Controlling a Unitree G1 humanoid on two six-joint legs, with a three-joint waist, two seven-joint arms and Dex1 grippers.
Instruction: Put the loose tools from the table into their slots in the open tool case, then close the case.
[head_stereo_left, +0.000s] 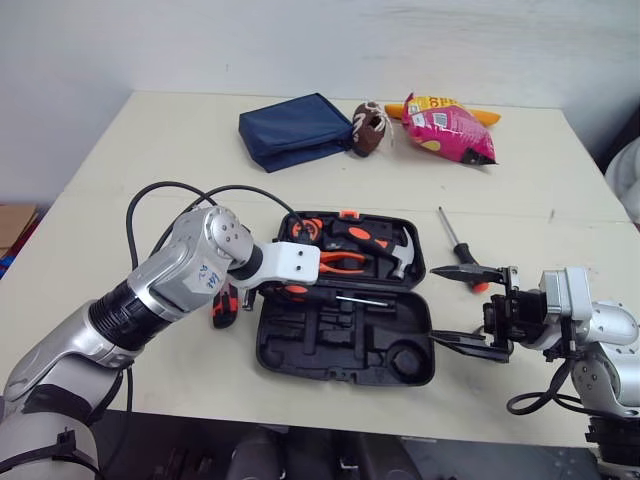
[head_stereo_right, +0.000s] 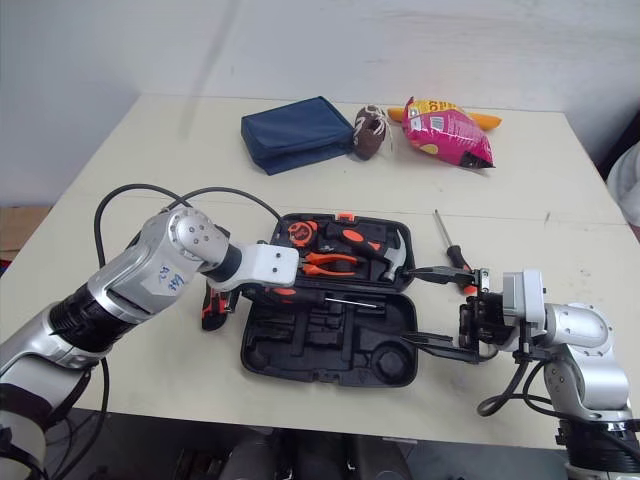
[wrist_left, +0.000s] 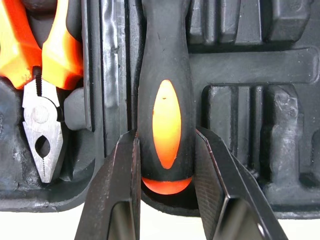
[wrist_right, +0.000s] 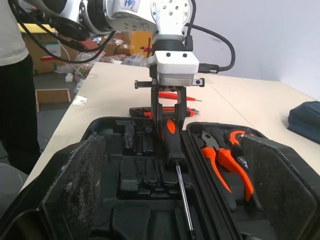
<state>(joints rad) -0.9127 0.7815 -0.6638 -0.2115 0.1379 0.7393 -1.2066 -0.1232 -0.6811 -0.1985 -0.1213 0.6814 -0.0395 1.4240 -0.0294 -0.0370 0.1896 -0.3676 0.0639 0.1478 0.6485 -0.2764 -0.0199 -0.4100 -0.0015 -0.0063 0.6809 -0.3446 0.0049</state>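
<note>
Left gripper (wrist_left: 166, 136) is clamped on the screwdriver (wrist_right: 169, 137) over the mid-frame tool case (head_stereo_left: 300, 350); we judge it unseated. Pliers (head_stereo_left: 345, 262) and hammer (head_stereo_left: 395, 258) are slotted. Right gripper (head_stereo_left: 440, 303), lower right, is spread apart. We count three tools loose: second screwdriver (head_stereo_left: 452, 240) right of the case, orange-black tool (head_stereo_left: 224, 306) and thin red pen-like tool left. Lid open.

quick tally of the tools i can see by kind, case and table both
screwdriver: 2 (held screwdriver in left gripper, loose screwdriver right of case)
pliers: 1
hammer: 1
round orange tool: 1
orange-and-black tool left of case, kind unclear: 1
thin red pen-like tool left of case: 1
total: 7
</note>
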